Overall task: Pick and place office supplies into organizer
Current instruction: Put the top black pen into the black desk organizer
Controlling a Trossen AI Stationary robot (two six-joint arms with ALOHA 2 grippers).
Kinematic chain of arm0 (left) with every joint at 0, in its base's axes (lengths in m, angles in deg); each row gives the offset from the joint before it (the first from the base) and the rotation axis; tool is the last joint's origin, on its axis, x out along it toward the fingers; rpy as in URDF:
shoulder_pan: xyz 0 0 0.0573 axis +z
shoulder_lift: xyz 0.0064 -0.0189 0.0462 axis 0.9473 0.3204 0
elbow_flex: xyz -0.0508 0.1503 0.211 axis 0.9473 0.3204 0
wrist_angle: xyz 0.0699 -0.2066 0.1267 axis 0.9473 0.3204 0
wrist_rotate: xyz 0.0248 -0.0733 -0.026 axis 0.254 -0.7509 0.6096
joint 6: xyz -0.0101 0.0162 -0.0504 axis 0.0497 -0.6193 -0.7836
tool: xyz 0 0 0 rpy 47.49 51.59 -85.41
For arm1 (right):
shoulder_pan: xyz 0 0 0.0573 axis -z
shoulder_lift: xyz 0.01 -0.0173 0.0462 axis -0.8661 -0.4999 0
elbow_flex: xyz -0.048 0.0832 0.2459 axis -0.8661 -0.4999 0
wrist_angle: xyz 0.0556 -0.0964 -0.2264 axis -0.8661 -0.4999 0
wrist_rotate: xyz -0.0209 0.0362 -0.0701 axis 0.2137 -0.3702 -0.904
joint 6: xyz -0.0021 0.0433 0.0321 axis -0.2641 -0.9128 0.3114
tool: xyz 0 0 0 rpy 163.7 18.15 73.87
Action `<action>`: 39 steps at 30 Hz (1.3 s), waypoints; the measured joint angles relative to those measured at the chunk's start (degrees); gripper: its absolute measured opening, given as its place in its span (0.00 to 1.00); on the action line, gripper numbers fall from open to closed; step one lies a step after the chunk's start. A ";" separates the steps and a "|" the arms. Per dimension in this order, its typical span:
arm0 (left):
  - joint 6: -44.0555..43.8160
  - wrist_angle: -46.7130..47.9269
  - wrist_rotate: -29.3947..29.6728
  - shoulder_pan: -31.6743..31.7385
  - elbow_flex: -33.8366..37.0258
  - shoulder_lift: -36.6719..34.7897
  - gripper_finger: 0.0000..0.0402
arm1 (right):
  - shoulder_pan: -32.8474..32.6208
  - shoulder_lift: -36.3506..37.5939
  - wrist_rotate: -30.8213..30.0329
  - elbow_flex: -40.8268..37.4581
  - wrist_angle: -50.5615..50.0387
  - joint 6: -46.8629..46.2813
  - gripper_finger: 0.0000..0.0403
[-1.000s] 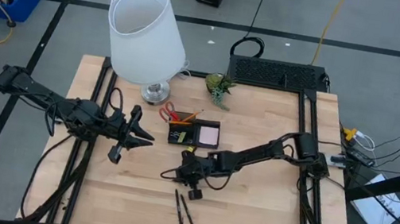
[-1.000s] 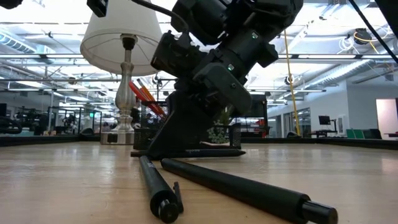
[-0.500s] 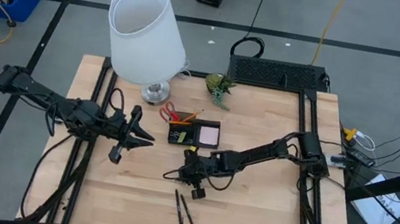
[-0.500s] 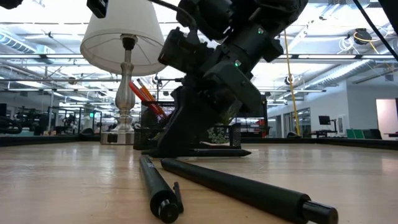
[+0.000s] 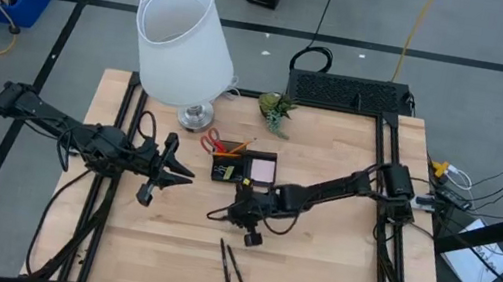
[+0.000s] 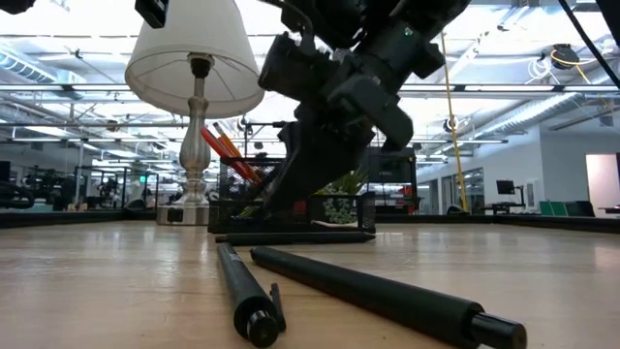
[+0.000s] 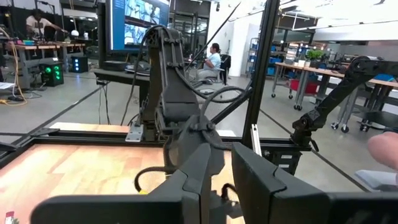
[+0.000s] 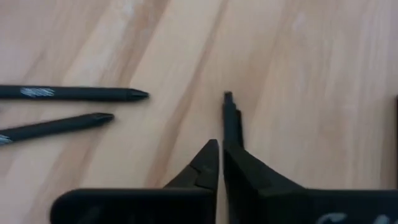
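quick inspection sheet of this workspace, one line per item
surface: wooden table, mostly bare.
job's things: organizer holds a pink pad; scissors and pencils at its left; two black pens lie loose near the front edge.
clutter: lamp, small plant, wire rack.
grippers: right gripper shut above a black pen below the organizer; left gripper waits at the left, shut and holding nothing.
cables: on the floor around the table.
surroundings: a seated person in the room behind.
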 joint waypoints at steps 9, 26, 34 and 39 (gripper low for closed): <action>0.19 -0.30 0.00 -0.01 0.00 0.00 0.17 | 0.20 -1.94 0.65 0.04 3.54 1.57 0.37; 0.07 0.03 0.42 0.00 0.00 0.00 0.17 | 3.37 -3.33 0.55 0.26 -4.80 -0.18 0.34; 0.09 0.01 0.39 0.00 0.00 0.00 0.17 | 3.37 -3.30 0.78 0.28 -6.20 1.05 0.16; 0.11 0.02 0.84 -0.02 0.00 0.00 0.17 | 3.34 -3.28 0.76 0.31 -8.16 1.45 0.05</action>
